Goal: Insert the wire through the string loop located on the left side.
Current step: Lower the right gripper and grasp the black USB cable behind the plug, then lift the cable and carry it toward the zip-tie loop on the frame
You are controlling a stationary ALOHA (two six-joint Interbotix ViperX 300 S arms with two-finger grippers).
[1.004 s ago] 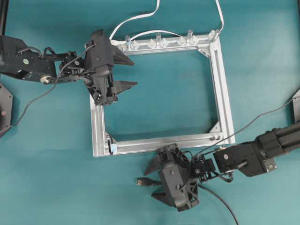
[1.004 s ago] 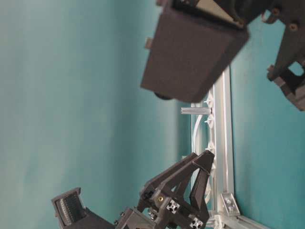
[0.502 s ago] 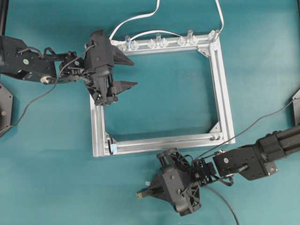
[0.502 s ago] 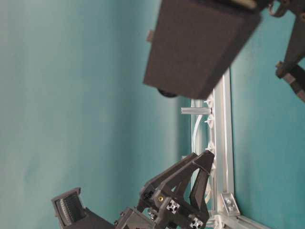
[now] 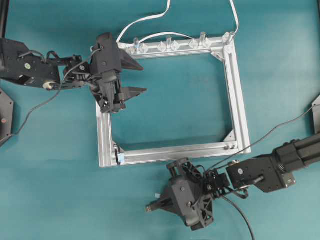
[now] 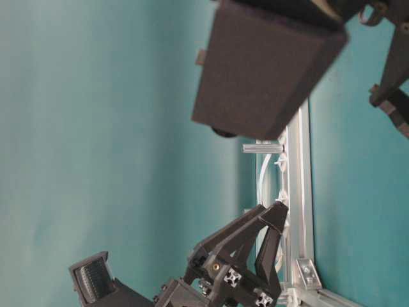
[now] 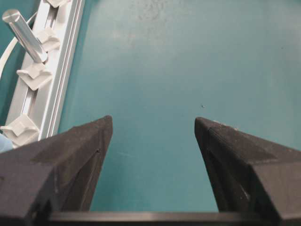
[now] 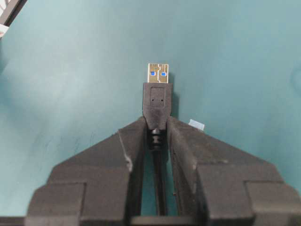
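Observation:
The wire's black plug (image 8: 157, 101) with its metal USB tip (image 8: 158, 74) sticks out forward from my right gripper (image 8: 157, 123), which is shut on the plug's rear end. Overhead, that gripper (image 5: 160, 205) sits in front of the frame's near rail, and the plug (image 5: 149, 208) points left. The wire (image 5: 236, 214) trails off behind it to the lower right. The string loop (image 5: 118, 156) with its pale bit sits at the near left corner of the aluminium frame (image 5: 104, 135). My left gripper (image 5: 144, 78) hovers open and empty at the frame's far left corner (image 7: 153, 120).
A white cable (image 5: 145, 19) runs behind the far rail, which carries clear clips (image 5: 167, 46) and upright metal pegs (image 5: 202, 36). A peg (image 7: 23, 33) and clips (image 7: 33, 75) lie beyond my left gripper. A small white scrap (image 8: 197, 124) lies by my right fingers.
My right gripper has shut on the plug and shifted slightly toward the near table edge with it. The left arm has not moved.

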